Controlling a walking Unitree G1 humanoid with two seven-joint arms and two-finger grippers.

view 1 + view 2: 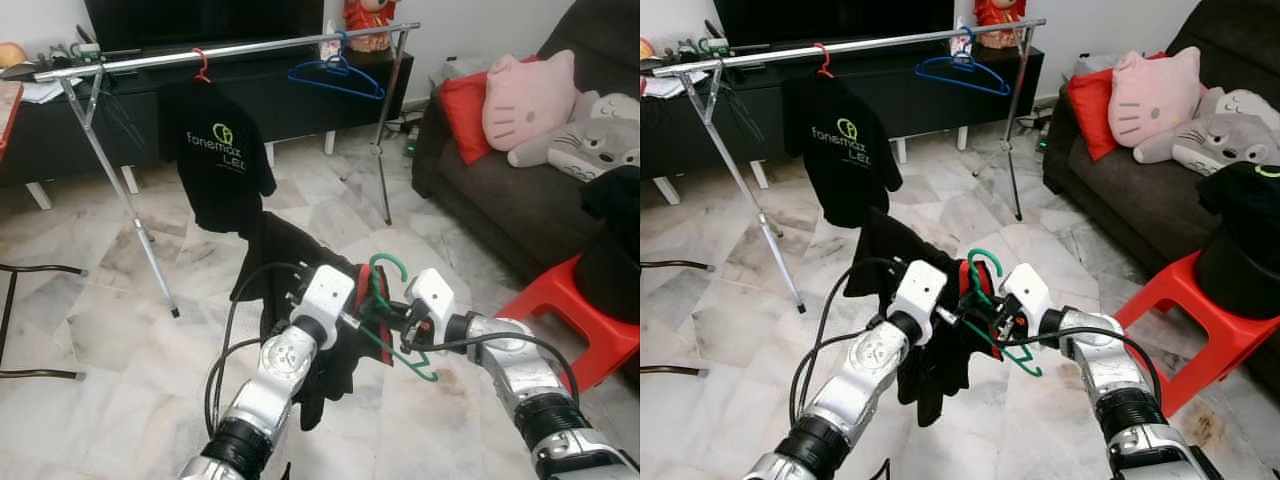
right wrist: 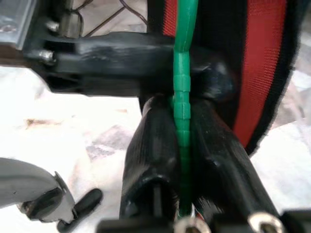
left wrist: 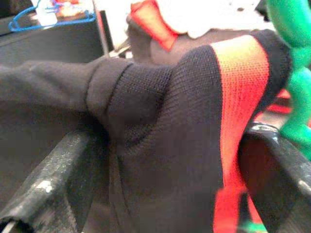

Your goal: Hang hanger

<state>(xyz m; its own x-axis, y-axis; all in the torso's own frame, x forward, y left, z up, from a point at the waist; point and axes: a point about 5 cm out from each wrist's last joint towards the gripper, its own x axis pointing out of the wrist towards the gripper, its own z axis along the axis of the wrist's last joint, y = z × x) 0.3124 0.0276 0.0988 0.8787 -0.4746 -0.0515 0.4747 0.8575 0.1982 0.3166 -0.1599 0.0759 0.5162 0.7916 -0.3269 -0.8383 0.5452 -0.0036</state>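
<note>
Marble-patterned floor tiles (image 1: pixel 120 300) stretch out to a silver clothes rail (image 1: pixel 230 50) on splayed legs, and on that rail hang a black printed T-shirt (image 1: pixel 222 160) on a red hook and a bare blue hanger (image 1: pixel 335 75); off to the right sits a dark sofa (image 1: pixel 500 190) piled with plush pillows, a red plastic stool (image 1: pixel 575 310) beside it. Down front in the head views, both silver arms meet low over the floor: the right gripper (image 1: pixel 398 325) holds a green hanger (image 1: pixel 385 300) draped with a black garment (image 1: pixel 290 260) trimmed in red, the left gripper at the garment. The left wrist view brings the knit weave up close, black fabric with a red band bunched between the two fingers (image 3: pixel 53 184), wide open around it. The right wrist view shows the ribbed green wire (image 2: pixel 182 111) pinched tight between closed black fingers (image 2: pixel 155 155).
</note>
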